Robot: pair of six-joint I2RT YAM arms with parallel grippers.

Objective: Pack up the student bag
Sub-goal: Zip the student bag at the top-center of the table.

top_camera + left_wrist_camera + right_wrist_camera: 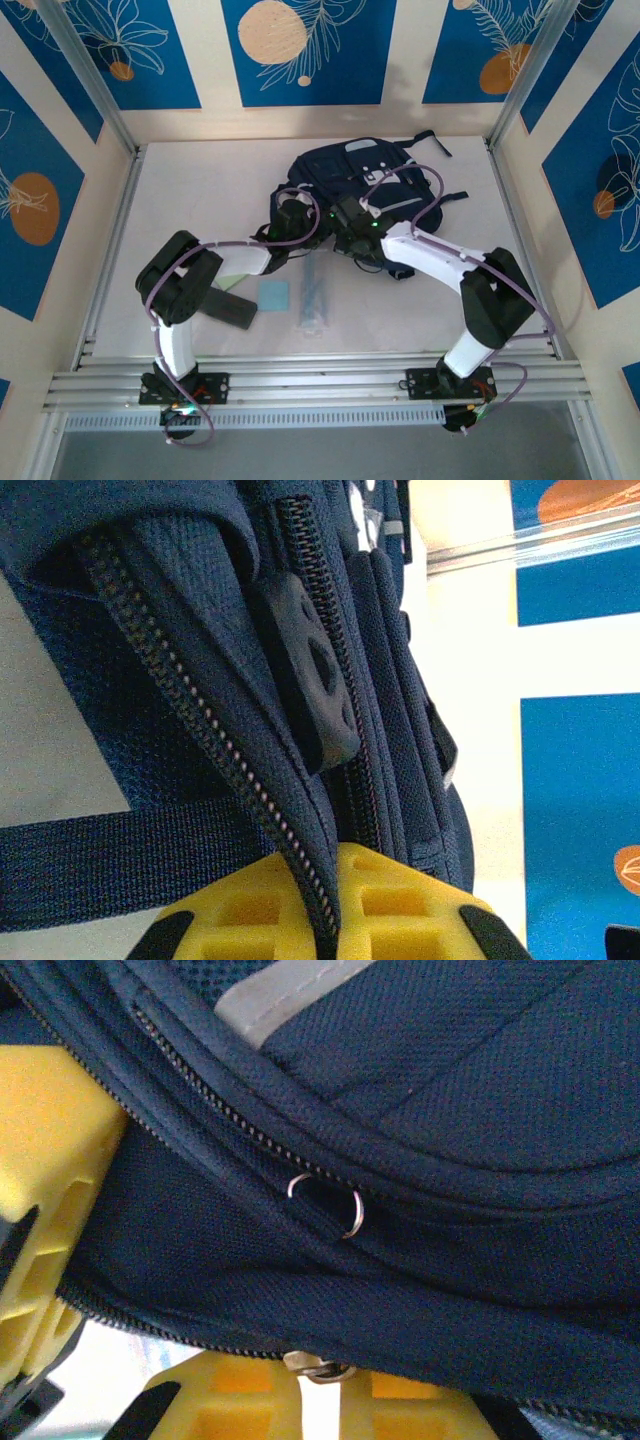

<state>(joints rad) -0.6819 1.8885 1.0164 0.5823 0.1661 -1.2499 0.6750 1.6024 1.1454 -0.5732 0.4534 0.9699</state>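
Observation:
The student bag (360,175), dark navy with a light grey patch, lies at the back middle of the table. My left gripper (300,222) is at its near left edge. In the left wrist view the yellow fingers (400,900) are shut on the bag's open zipper edge (250,780), which runs down between them. My right gripper (352,225) is at the bag's near edge. Its yellow fingers (240,1400) are nearly together, pinching a metal zipper slider (320,1368) under the navy fabric (400,1290). A small metal ring (345,1205) sits on the seam above.
On the table in front of the bag lie a light blue square pad (272,296), a clear narrow pouch with pens (315,295) and a flat black item (232,308) under the left arm. Patterned walls and rails enclose the table.

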